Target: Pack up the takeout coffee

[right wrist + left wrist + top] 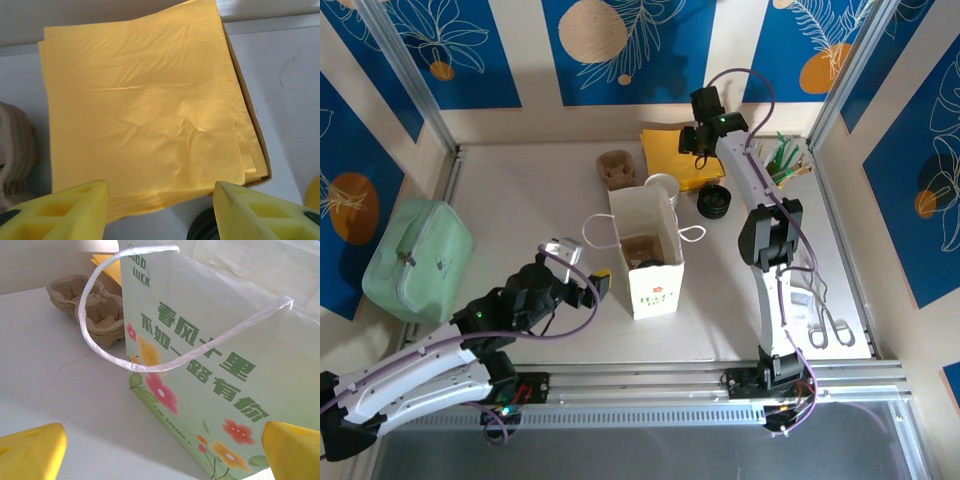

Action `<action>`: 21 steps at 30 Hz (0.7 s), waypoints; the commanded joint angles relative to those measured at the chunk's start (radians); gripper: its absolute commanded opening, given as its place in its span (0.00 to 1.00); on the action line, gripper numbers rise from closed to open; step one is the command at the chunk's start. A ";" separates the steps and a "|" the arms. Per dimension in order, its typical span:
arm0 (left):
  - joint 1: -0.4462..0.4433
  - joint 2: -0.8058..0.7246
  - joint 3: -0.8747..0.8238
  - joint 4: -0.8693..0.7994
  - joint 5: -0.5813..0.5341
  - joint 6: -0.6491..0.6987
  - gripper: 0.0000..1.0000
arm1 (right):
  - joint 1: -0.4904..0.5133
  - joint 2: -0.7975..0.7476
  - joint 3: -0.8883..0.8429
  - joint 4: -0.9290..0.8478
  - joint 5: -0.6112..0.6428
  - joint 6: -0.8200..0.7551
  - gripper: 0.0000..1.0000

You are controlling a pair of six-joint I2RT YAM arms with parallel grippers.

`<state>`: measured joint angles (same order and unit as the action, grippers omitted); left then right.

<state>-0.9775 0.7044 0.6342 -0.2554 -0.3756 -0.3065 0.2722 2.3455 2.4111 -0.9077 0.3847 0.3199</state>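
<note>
The paper bag (215,320) bore green print: "OOD LUCK" at its top corner, then "春风十里" above "不如一路有你". Smaller lettering along its lower edge was illegible.

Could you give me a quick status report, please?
Left gripper open beside paper bag. Right gripper open above yellow napkins. Coffee apparently already inside bag. Nothing blocking.

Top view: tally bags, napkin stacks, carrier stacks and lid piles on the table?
Bags: 2 (paper bag, green pouch)
Napkin stack: 1
Cardboard carrier stack: 1
Black lid pile: 1
Total: 5
</note>
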 commanded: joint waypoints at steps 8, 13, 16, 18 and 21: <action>-0.007 0.010 0.036 -0.013 -0.017 0.009 1.00 | -0.028 0.166 0.123 -0.029 -0.044 -0.040 0.72; -0.007 0.036 0.056 -0.018 -0.006 0.013 1.00 | -0.029 0.209 0.127 -0.008 -0.051 -0.056 0.74; -0.007 0.044 0.074 -0.034 -0.002 0.017 1.00 | -0.035 0.236 0.147 -0.014 -0.058 -0.057 0.73; -0.007 0.040 0.078 -0.040 -0.004 0.021 1.00 | -0.038 0.248 0.155 -0.011 -0.058 -0.061 0.74; -0.007 0.031 0.078 -0.044 -0.007 0.021 1.00 | -0.044 0.267 0.164 -0.008 -0.070 -0.061 0.74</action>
<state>-0.9775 0.7490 0.6819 -0.2787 -0.3752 -0.3054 0.2352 2.5961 2.5347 -0.9276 0.3477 0.2722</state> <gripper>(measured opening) 0.999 0.736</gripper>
